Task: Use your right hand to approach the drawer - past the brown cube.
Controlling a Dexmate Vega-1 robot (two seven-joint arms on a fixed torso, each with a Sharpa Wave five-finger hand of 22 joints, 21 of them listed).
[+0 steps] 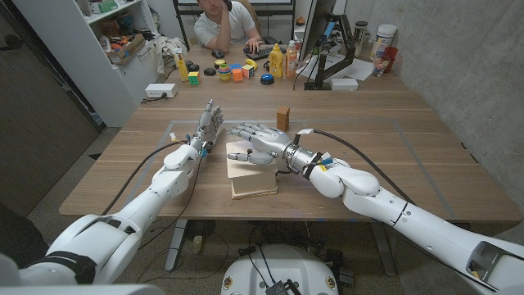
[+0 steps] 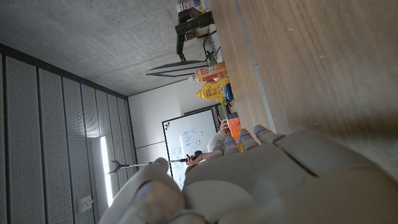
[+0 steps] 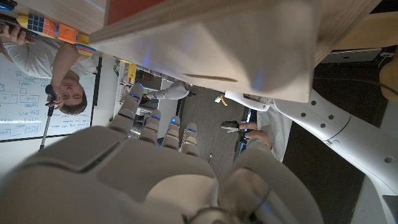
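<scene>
Two hands are seen over the wooden table (image 1: 393,156) in the head view. The right hand (image 1: 255,135) is stretched out above the far end of the drawer (image 1: 250,170), a pale wooden box lying at mid-table; its fingers (image 1: 246,129) are extended and apart, nothing is held, and the thumb is lowered toward the drawer's top. Whether the drawer is actually touched cannot be told. The brown cube (image 1: 283,117) is stood upright on the table just beyond and to the right of the right hand, apart from it and from the drawer. The left hand (image 1: 208,129) is held just left of the drawer, standing on its edge with fingers pointing forward and slightly spread, empty. The two hands are close beside each other, not touching. In the right wrist view the palm of the right hand (image 3: 143,180) is shown with fingers reaching out, the drawer's pale surface (image 3: 236,50) close in front of them; the white left arm is seen beyond. In the left wrist view the left hand's palm (image 2: 261,180) is shown against the table surface (image 2: 323,62), with orange and yellow bottles (image 2: 214,84) at the far end. At the far table edge a seated person (image 1: 225,23) is seen, with coloured cubes and bottles (image 1: 278,59) and a monitor stand (image 1: 323,57) nearby.
</scene>
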